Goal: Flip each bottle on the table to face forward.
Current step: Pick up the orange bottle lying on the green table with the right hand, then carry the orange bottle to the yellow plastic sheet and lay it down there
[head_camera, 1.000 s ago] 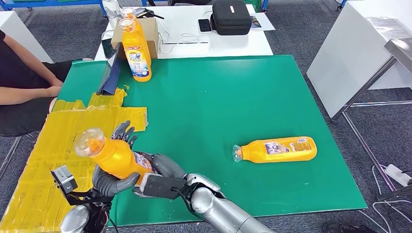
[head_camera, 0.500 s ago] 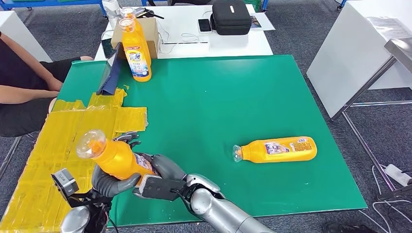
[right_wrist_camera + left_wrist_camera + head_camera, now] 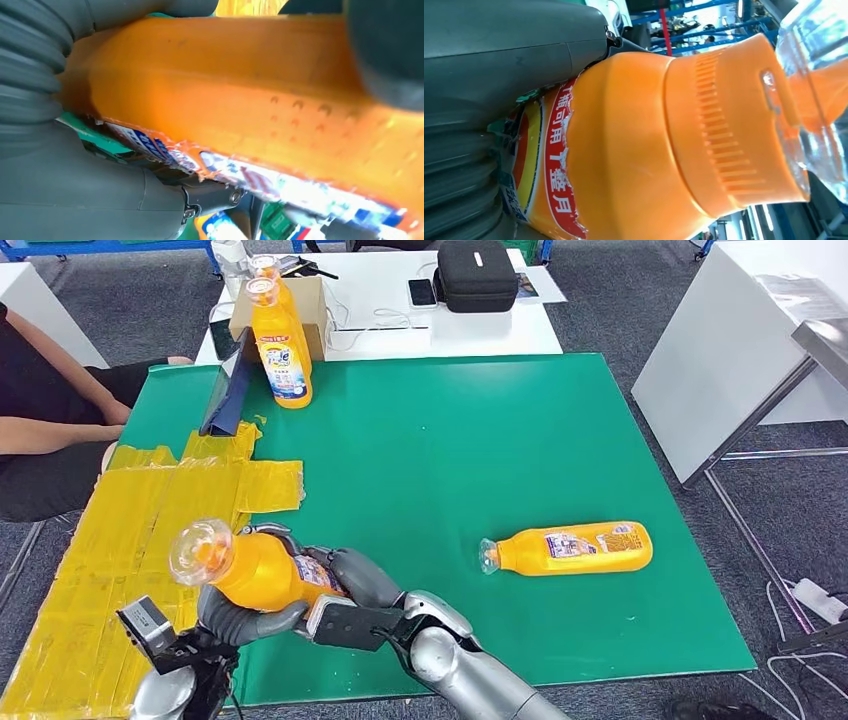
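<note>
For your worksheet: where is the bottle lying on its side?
In the head view, the lying bottle rests on the green table, right of the right hand.

The held orange bottle (image 3: 624, 150) carries a torn label (image 3: 551, 165) with a red band on which white Chinese characters stand; "瓶可用" and "整月" can be read in the left wrist view, the others are too broken by the tears to make out. In the right wrist view the same bottle's label edge (image 3: 240, 175) shows blue and white print, too blurred to read. The labels on the upright orange bottle (image 3: 283, 355) and on the orange bottle lying on its side (image 3: 572, 547) are too small to read.
</note>
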You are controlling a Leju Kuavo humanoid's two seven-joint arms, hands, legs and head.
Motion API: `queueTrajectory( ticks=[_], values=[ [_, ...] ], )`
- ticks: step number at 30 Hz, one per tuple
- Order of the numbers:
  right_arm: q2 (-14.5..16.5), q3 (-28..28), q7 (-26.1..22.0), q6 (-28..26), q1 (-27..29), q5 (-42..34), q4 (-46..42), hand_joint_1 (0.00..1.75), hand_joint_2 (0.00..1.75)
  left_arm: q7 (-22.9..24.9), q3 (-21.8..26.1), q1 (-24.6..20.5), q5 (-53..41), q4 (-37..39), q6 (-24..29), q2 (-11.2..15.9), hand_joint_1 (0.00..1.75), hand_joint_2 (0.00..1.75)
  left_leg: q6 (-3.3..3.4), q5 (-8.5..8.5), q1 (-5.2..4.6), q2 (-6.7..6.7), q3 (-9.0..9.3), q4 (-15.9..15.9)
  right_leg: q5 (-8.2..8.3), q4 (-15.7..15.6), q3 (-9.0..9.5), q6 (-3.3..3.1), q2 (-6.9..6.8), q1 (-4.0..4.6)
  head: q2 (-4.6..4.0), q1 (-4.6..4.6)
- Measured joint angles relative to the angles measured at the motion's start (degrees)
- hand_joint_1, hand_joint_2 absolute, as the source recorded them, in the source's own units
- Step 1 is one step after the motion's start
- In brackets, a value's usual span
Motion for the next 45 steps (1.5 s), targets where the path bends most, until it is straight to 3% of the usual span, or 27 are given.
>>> queueTrajectory(
  ticks=[3, 7, 8, 13, 19, 25, 28, 30, 33, 36, 39, 45],
  values=[
    [-0.64, -1.05, 0.01, 0.01, 0.68, 0.07, -1.46, 1.63, 1.75, -0.01, -0.25, -0.15, -0.2, -0.3, 0.01, -0.17, 1.75, 1.75, 0.0, 0.0, 0.0, 0.0, 0.0, 0.0, 0.0, 0.0, 0.0, 0.0, 0.0, 0.0, 0.0, -0.01],
    [-1.31, -2.57, 0.09, -0.06, 1.66, 0.11, -3.33, 0.05, 1.75, -0.52, -0.76, -0.38, -1.8, -0.61, 1.15, -0.27, 1.75, 1.75, 0.0, 0.0, 0.0, -0.01, 0.0, 0.0, 0.0, 0.0, 0.01, 0.0, -0.01, 0.0, 0.0, -0.02],
    [-1.56, -3.24, 0.19, -0.13, 1.99, 0.06, -3.93, 0.0, 1.75, -0.74, -0.88, -0.39, -2.9, -0.81, 2.03, -0.3, 1.75, 1.75, 0.0, 0.0, 0.0, -0.01, 0.0, 0.0, 0.0, 0.0, 0.01, 0.0, -0.01, 0.0, 0.0, -0.02],
    [-3.81, -8.91, 0.96, -2.15, 4.14, 0.14, -8.46, 0.0, 1.75, -2.19, -0.86, 0.12, -11.94, -1.81, 9.72, -0.41, 1.75, 1.75, 0.01, 0.0, -0.03, -0.06, -0.03, 0.0, 0.0, 0.0, 0.04, 0.01, -0.03, -0.05, 0.0, -0.02],
    [-9.4, -16.91, 2.1, -3.15, 6.59, 3.55, -15.63, 0.0, 1.75, -4.15, 1.62, 2.78, -20.46, -3.28, 17.45, 0.0, 1.75, 1.75, 0.02, 0.0, -0.14, -0.1, -0.04, 0.01, 0.01, -0.01, 0.02, 0.02, -0.05, -0.11, 0.0, -0.02],
    [-13.21, -21.04, 2.21, -2.76, 9.85, 5.86, -19.88, 0.0, 1.75, -4.51, 3.14, 3.49, -24.47, -4.32, 21.83, -0.01, 1.75, 1.75, 0.02, -0.01, -0.15, -0.15, -0.06, 0.01, 0.01, -0.01, 0.0, 0.02, -0.08, -0.11, 0.0, -0.03],
    [-15.7, -22.65, 2.59, -2.72, 12.5, 7.49, -22.5, 0.0, 1.75, -4.34, 3.57, 3.93, -29.47, -4.59, 26.89, -0.03, 1.75, 1.75, 0.02, -0.01, -0.15, -0.27, -0.07, 0.01, 0.0, -0.01, 0.01, 0.02, -0.18, -0.11, 0.0, -0.03],
    [-18.1, -24.07, 2.92, -2.07, 14.83, 8.4, -24.81, 0.0, 1.75, -1.86, 3.64, 4.42, -39.28, -4.66, 33.73, 0.02, 1.75, 1.75, 0.03, -0.01, -0.16, -0.29, -0.08, 0.01, 0.0, -0.02, 0.01, 0.02, -0.22, -0.13, 0.0, -0.02],
    [-22.9, -26.91, 3.22, 0.87, 18.5, 7.93, -29.23, 0.0, 1.75, 7.53, 3.28, 4.99, -62.95, -3.95, 45.47, 0.81, 1.75, 1.75, 0.08, -0.04, -0.26, -0.31, -0.12, 0.01, 0.0, -0.03, 0.0, 0.03, -0.26, -0.22, 0.0, -0.02],
    [-27.51, -30.59, 3.28, 4.24, 20.67, 6.24, -33.14, 0.0, 1.75, 15.98, 2.44, 5.21, -78.5, -1.48, 51.74, 2.26, 1.75, 1.75, 0.1, -0.04, -0.36, -0.3, -0.15, 0.01, 0.01, -0.03, -0.02, 0.06, -0.25, -0.32, 0.0, -0.02],
    [-30.1, -33.03, 3.45, 5.61, 21.59, 5.84, -35.48, 0.0, 1.75, 18.23, 1.52, 5.19, -80.84, 0.45, 53.41, 3.25, 1.75, 1.75, 0.11, -0.04, -0.37, -0.26, -0.14, 0.01, 0.04, -0.04, -0.04, 0.11, -0.23, -0.32, 0.0, -0.02],
    [-31.88, -34.33, 3.68, 6.03, 22.44, 5.97, -37.62, 0.0, 1.75, 19.01, 0.39, 5.14, -81.35, 2.19, 53.64, 4.26, 1.75, 1.75, 0.16, 0.01, -0.38, -0.28, -0.14, 0.0, 0.05, -0.04, -0.05, 0.12, -0.24, -0.3, 0.0, -0.03]
  ],
)
